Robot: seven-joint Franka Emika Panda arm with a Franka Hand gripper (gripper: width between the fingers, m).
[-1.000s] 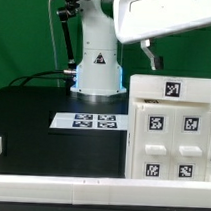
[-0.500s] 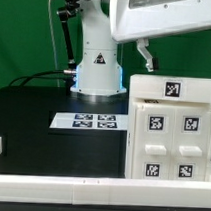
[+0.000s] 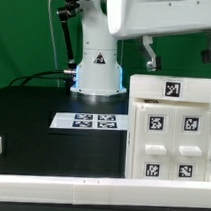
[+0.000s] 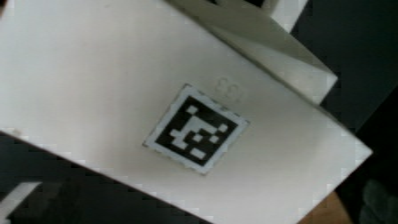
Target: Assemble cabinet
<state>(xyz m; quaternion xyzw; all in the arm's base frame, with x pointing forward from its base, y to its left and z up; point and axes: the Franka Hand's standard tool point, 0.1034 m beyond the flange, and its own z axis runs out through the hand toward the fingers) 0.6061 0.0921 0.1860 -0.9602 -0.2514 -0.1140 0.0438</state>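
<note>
Nearest us, the border rail point(image 3: 59, 185) lines the counter point(image 3: 33, 115) edge. Just behind, on the exterior view's right, the cabinet point(image 3: 170, 132) stands upright, tags facing us. Farther back lies the marker board point(image 3: 85, 120). Above the cabinet hangs the claw point(image 3: 181, 52), fingers apart and empty. A misaligned descent could knock a finger into the top panel and shove the cabinet.
</note>
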